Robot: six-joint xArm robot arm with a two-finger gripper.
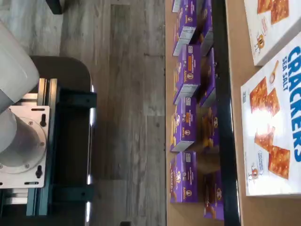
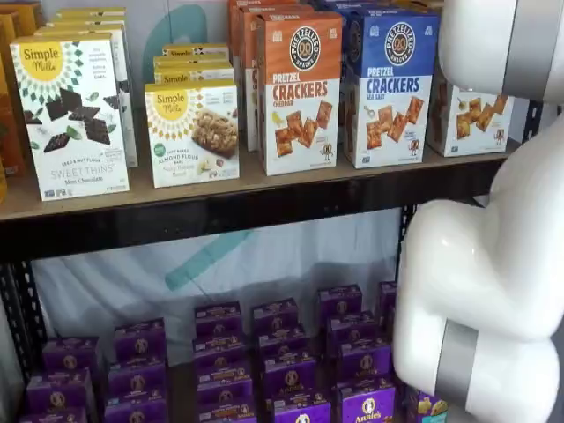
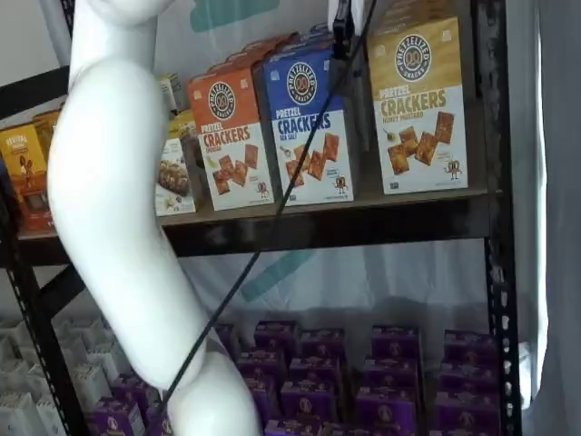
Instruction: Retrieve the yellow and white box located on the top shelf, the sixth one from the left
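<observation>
The gripper (image 3: 343,25) shows in a shelf view only as black fingers hanging at the upper edge, a dark cable trailing from them. Its jaws stand wide with nothing between them. The yellow and white box (image 3: 418,107) stands upright at about four o'clock from the fingers, apart from them. It is smooth, tall cardboard with square brown cracker pictures and a round black logo. It stands on the top shelf (image 3: 363,222), a brown board with a dark metal rim, at three o'clock of the blue-topped box (image 3: 309,127).
</observation>
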